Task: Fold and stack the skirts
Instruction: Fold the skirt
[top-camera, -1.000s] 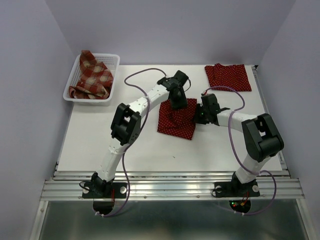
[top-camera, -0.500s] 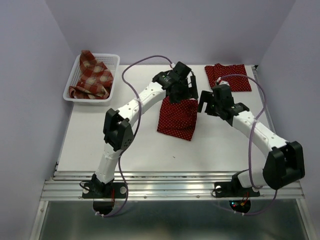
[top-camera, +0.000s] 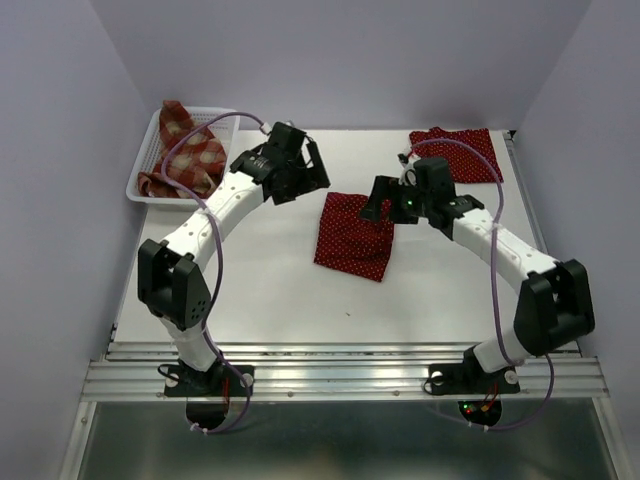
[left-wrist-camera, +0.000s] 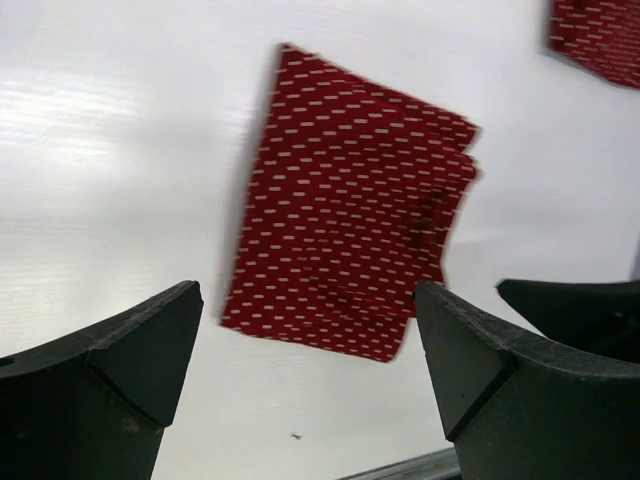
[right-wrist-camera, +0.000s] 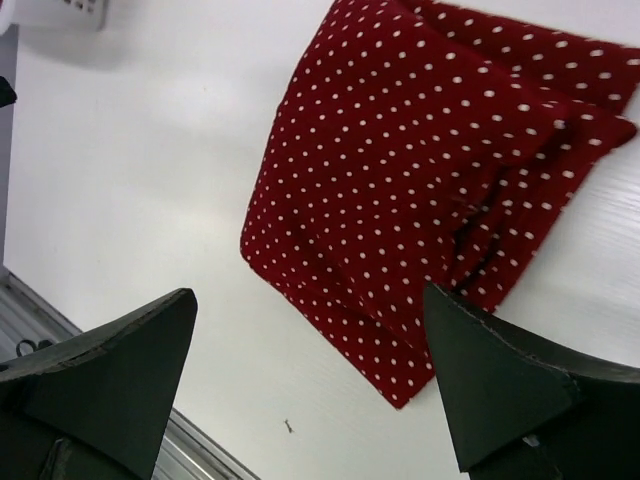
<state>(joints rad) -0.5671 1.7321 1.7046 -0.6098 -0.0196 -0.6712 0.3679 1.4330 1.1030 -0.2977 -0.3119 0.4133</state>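
Two pincers, both mine, both released and holding nothing.

1. Left pincer (top-camera: 303, 172): fingers spread wide, nothing between them. A second ago it was low over the cloth at mid-table. It has since lifted and swung left, and now hangs over bare table (top-camera: 250, 290) between that cloth and the basket (top-camera: 226, 116). Its wrist view (left-wrist-camera: 308, 300) looks down on the cloth from well above, with no contact.

2. Right pincer (top-camera: 386, 206): fingers likewise spread and empty. It was down on the same cloth a second ago. It has risen and hovers by the cloth's far right corner, which its wrist view (right-wrist-camera: 308, 298) shows lying clear below.

3. Folded polka-dot skirt (top-camera: 353, 235): dark red, doubled over into a compact oblong and lying flat at mid-table. Layered edges show at one side. Both pincers are off it.

4. Second polka-dot skirt (top-camera: 462, 153): flat at the far right corner, well apart from item 3. I cannot tell whether it is folded.

5. Plaid skirt (top-camera: 186, 150): bunched in the basket at far left, unfolded.

Assessment: letting go suggests the fold on item 3 is finished. Stacking is not yet done, since the two dotted pieces lie apart. With my left pincer now nearer the basket, the plaid piece is probably next.
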